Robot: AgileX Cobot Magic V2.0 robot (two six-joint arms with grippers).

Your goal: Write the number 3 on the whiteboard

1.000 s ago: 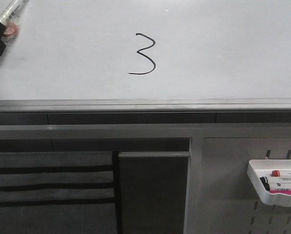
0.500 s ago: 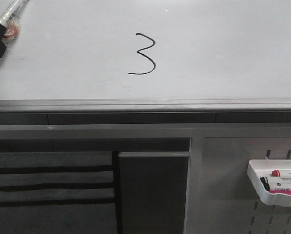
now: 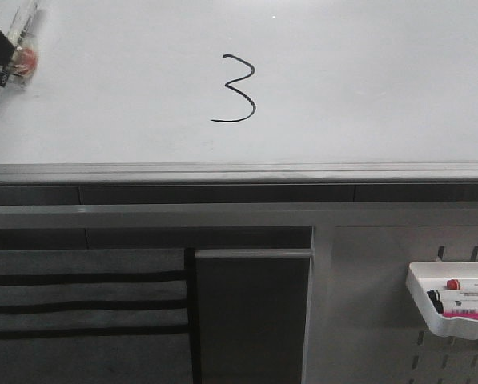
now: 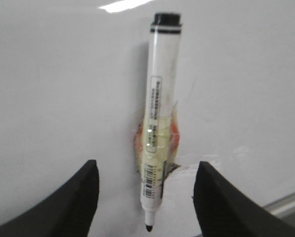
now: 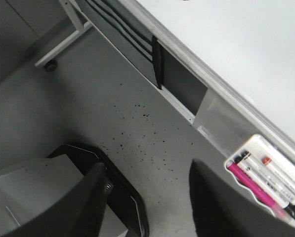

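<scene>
Thin black hand-drawn number 3 (image 3: 235,89) sits mid-board on the large glossy white whiteboard (image 3: 367,80), above its grey bottom rail. Left claw (image 4: 146,197) spread wide, gripping nothing; white uncapped marker (image 4: 158,123) lies against the board between its fingers. Right claw (image 5: 147,197) open, empty, over grey floor.

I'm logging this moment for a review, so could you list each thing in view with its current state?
number 3: drawn in black, complete.
whiteboard: white, blank apart from the digit.
marker: uncapped, lying against the board, not gripped.
left hand: open, fingers on either side of the marker, apart from it.
right hand: open, empty, hanging over the floor.
white tray: hung on the perforated panel, holding markers.
</scene>
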